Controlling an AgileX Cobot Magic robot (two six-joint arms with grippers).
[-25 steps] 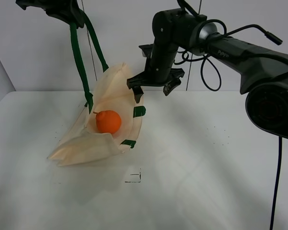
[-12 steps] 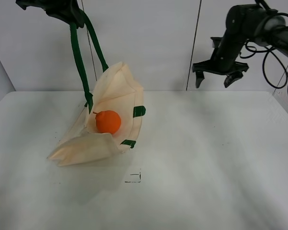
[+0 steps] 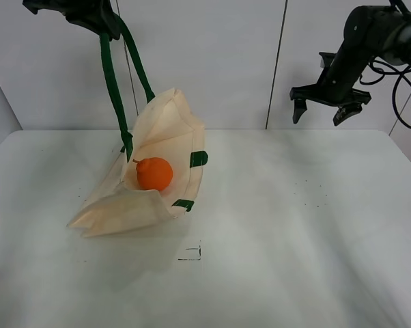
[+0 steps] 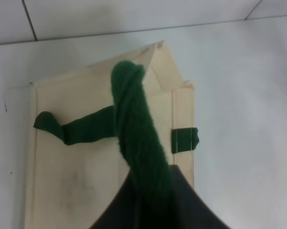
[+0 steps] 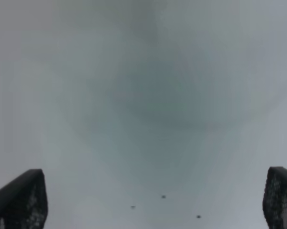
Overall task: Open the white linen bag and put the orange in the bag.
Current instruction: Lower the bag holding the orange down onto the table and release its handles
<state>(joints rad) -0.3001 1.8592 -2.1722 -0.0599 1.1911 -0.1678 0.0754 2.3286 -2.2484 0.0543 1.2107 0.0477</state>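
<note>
Exterior high: round orange (image 3: 155,173), creased bag (image 3: 123,208)

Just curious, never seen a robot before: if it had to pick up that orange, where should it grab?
Probably around its round middle, coming down from above: the orange lies in the open mouth of the white linen bag, with cloth rising behind it and folded in front, so the top is the free side.

A second ago the right gripper (image 3: 319,115) hung close over the rim of the white linen bag (image 3: 166,130), up and to the right of the orange (image 3: 155,173). It swung off to the far right, well apart from the bag, then edged a little further right, high over the counter's (image 3: 294,225) back right part.
</note>
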